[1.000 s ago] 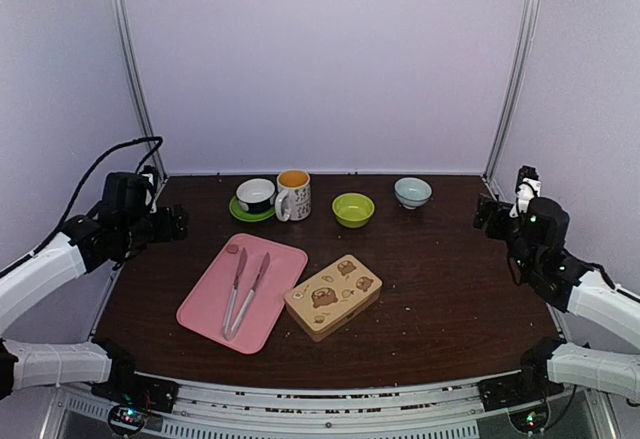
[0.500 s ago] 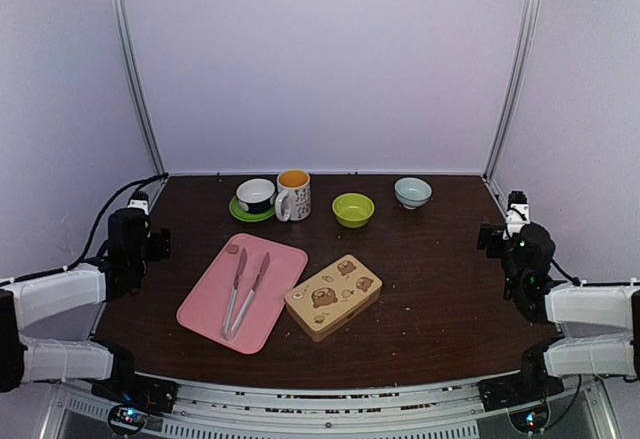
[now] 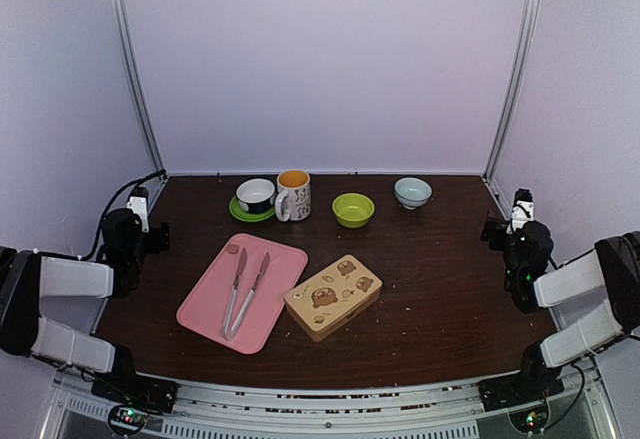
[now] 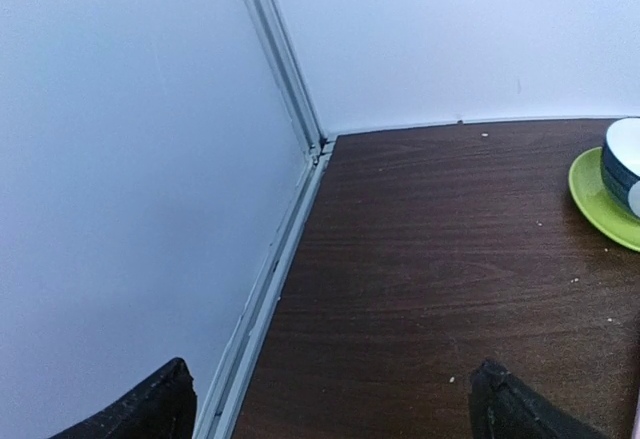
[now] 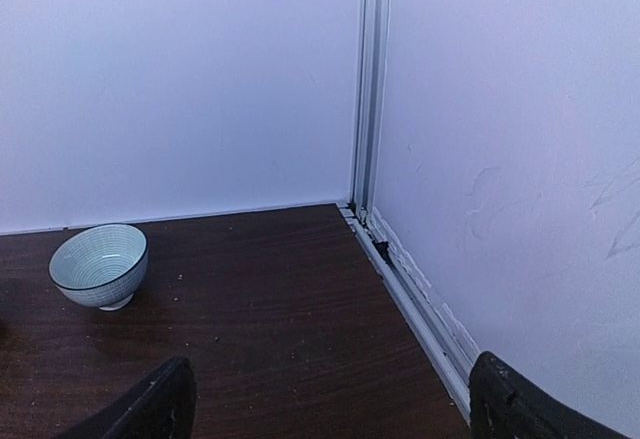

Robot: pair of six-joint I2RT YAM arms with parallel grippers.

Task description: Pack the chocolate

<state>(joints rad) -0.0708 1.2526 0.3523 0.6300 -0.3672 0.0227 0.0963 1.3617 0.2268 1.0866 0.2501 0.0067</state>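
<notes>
A small brownish chocolate lump (image 3: 232,249) lies on the far corner of the pink tray (image 3: 205,309), beside the long pinkish tongs (image 3: 246,290). The bear-printed tin (image 3: 333,295) lies shut to the right of the tray. My left gripper (image 3: 158,234) is open and empty at the table's left edge; its wrist view (image 4: 330,404) shows bare table and the wall rail. My right gripper (image 3: 492,230) is open and empty at the right edge, facing the back right corner (image 5: 332,404). No other chocolate shows; the insides of the bowls are hard to see.
Along the back stand a cup on a green saucer (image 3: 255,197), which also shows in the left wrist view (image 4: 610,199), a mug (image 3: 293,195), a green bowl (image 3: 353,209) and a pale blue bowl (image 3: 412,192), (image 5: 99,265). Walls enclose the table on three sides.
Both arms have folded back and come down to the table's side edges. The grippers have drawn outward. Nothing on the table has moved.
</notes>
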